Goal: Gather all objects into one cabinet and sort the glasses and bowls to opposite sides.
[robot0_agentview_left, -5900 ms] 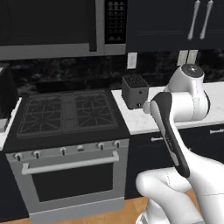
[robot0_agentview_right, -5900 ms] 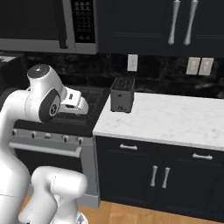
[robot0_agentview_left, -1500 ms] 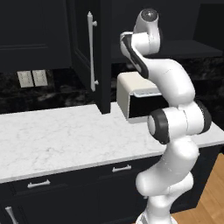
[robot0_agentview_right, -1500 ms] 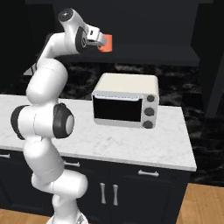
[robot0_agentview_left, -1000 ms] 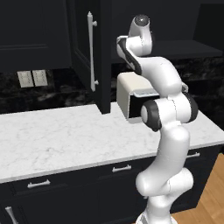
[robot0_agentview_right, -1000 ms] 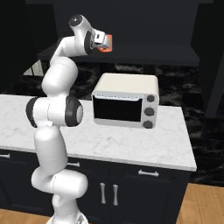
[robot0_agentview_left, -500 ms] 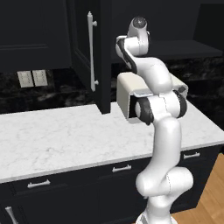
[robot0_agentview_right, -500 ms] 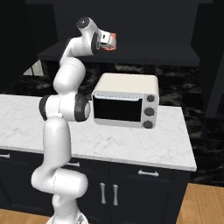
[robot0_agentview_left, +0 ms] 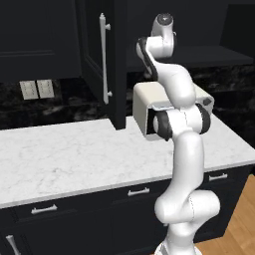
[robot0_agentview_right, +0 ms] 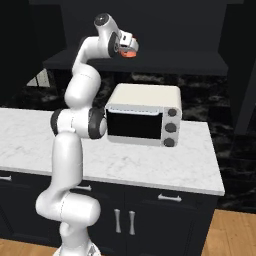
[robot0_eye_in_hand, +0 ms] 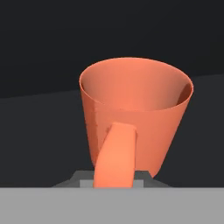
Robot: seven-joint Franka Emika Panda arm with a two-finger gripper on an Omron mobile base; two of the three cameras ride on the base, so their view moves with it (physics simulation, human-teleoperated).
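Orange-red cup (robot0_eye_in_hand: pixel 135 113) centre of hand view, upper centre of right base view, over dark cabinet shelf (robot0_agentview_right: pixel 165 62). Gripper (robot0_agentview_right: pixel 129 50) clamped on cup, probably at handle. Toaster oven (robot0_agentview_right: pixel 144 121) below on counter (robot0_agentview_right: pixel 150 165).

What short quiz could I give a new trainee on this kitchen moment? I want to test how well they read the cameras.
1. True or false: the gripper is shut on the orange-red cup.
2. The gripper is raised level with: (a) the drawers, (b) the open cabinet shelf, (c) the floor?
3. Which appliance stands on the marble counter below the cabinet?

Key: 1 true. 2 b. 3 the white toaster oven.
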